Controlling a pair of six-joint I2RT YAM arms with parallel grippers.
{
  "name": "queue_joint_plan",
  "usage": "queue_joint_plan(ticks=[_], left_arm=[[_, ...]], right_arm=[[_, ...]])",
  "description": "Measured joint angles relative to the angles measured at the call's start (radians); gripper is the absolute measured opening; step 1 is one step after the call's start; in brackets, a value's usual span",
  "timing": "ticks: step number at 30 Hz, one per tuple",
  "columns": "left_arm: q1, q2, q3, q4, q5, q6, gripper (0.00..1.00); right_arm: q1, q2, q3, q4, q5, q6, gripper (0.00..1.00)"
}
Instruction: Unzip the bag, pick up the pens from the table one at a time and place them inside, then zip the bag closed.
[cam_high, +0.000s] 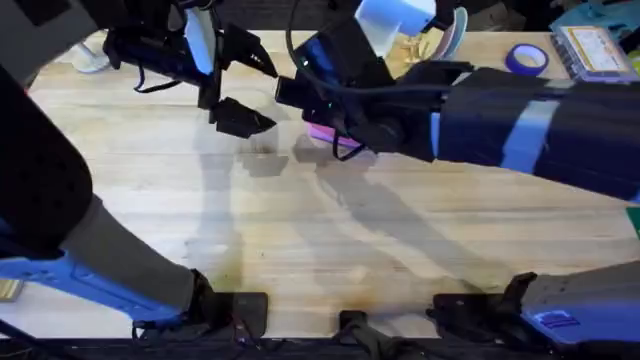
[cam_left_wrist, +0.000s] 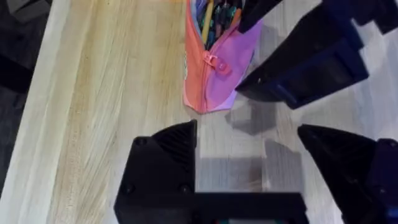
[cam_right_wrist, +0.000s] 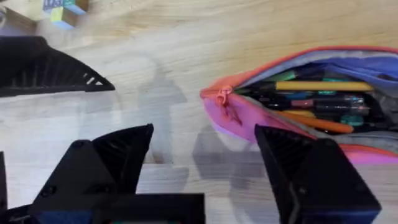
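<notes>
The pink bag (cam_high: 322, 133) lies on the table (cam_high: 300, 240) at the far middle, mostly hidden under my right arm. It gapes open, with several coloured pens (cam_right_wrist: 317, 93) lying inside on the dark blue lining, and its zipper pull (cam_right_wrist: 224, 96) sits at the end nearest my grippers. My right gripper (cam_right_wrist: 205, 162) hovers open at that end, one finger overlapping the bag's side, holding nothing. Just short of the same end (cam_left_wrist: 208, 93), my left gripper (cam_left_wrist: 255, 155) is open and empty; overhead it shows left of the bag (cam_high: 238, 115).
A blue tape roll (cam_high: 527, 58) and a flat box (cam_high: 595, 50) sit at the far right edge. A white object (cam_high: 90, 60) lies at the far left. Small coloured blocks (cam_right_wrist: 62, 9) rest beyond the left gripper. The near half of the table is bare wood.
</notes>
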Motion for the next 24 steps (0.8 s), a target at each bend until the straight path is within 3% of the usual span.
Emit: queue_joint_plan(ticks=[8, 11, 24], left_arm=[[0.000, 0.000, 0.000, 0.000, 0.000, 0.000, 0.995], [0.000, 0.000, 0.000, 0.000, 0.000, 0.000, 0.996], [0.000, 0.000, 0.000, 0.000, 0.000, 0.000, 0.995]], right_arm=[[0.000, 0.021, 0.000, 0.014, 0.001, 0.001, 0.997], [0.000, 0.083, 0.000, 0.026, 0.000, 0.001, 0.982], [-0.030, 0.118, 0.000, 0.058, 0.000, 0.001, 0.636]])
